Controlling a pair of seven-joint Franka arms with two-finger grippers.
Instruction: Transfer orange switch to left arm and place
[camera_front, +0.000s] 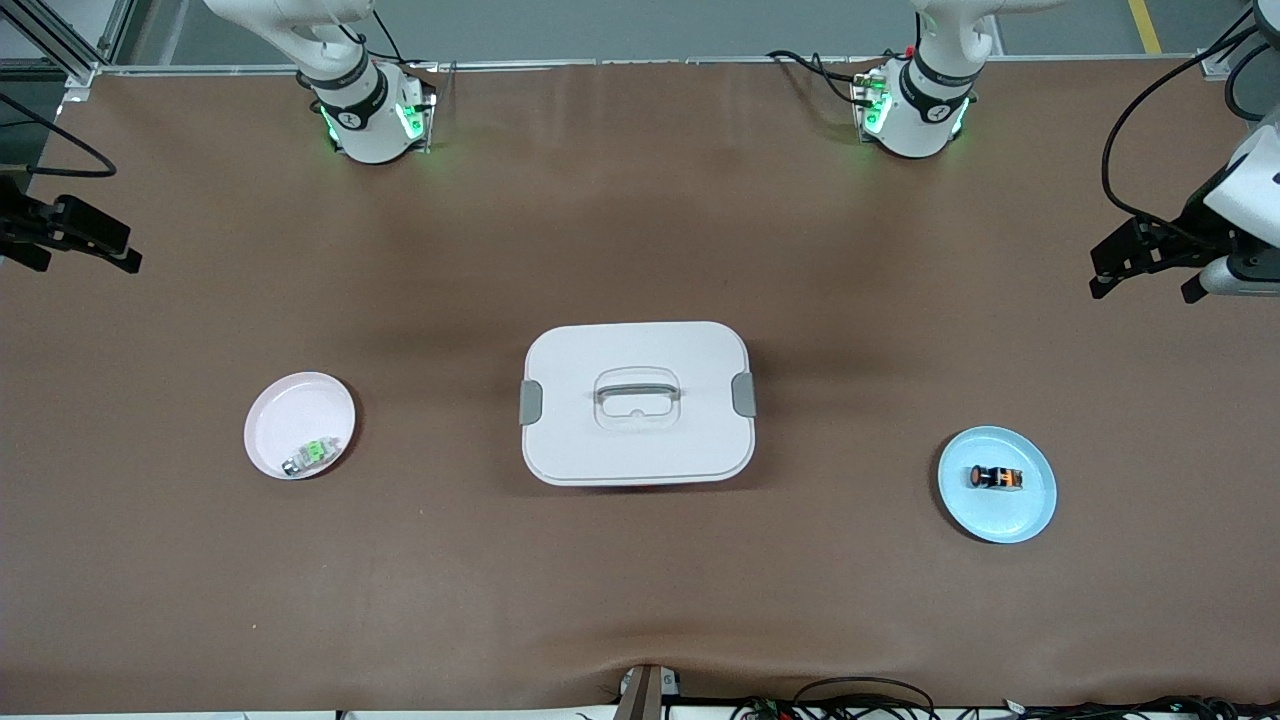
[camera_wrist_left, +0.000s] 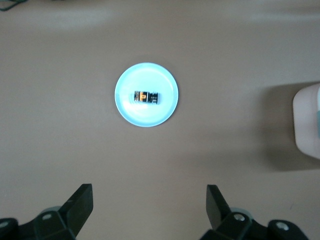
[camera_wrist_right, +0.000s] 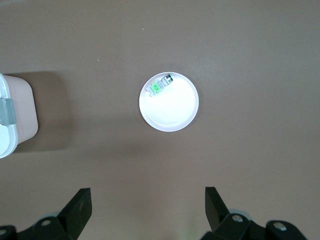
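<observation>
- The orange switch (camera_front: 996, 478) lies on its side in the middle of a light blue plate (camera_front: 1030, 515). That plate sits on the brown worktop (camera_front: 640, 600) toward the left arm's end, closer to the edge by the front camera than to the edge where the arm bases stand.
- In the left wrist view the orange switch (camera_wrist_left: 146, 97) shows as a dark block with orange marks, centred on the light blue plate (camera_wrist_left: 127, 107).
- The box (camera_front: 636, 450) stands in the middle of the worktop, lid on, with a grey latch at each short side and a grey handle (camera_front: 637, 390) on top. It sits between the two plates and well apart from both.
- A pink plate (camera_front: 290, 405) rests toward the right arm's end of the worktop. A small green-and-silver component (camera_front: 308, 456) lies in it against the rim on the side closest to the front camera.
- The left gripper (camera_front: 1145, 265) hangs in the air at the left arm's end of the worktop, well apart from the blue plate. Its fingers (camera_wrist_left: 80, 205) are spread wide with nothing between them.
- The right gripper (camera_front: 85, 245) hangs at the right arm's end of the worktop, well apart from the pink plate. Its fingers (camera_wrist_right: 80, 207) are likewise spread wide and empty.
- The right wrist view looks down on the pink plate (camera_wrist_right: 172, 112) with the green-and-silver component (camera_wrist_right: 160, 85) at its rim, and a corner of the box (camera_wrist_right: 15, 117) at the frame edge.
</observation>
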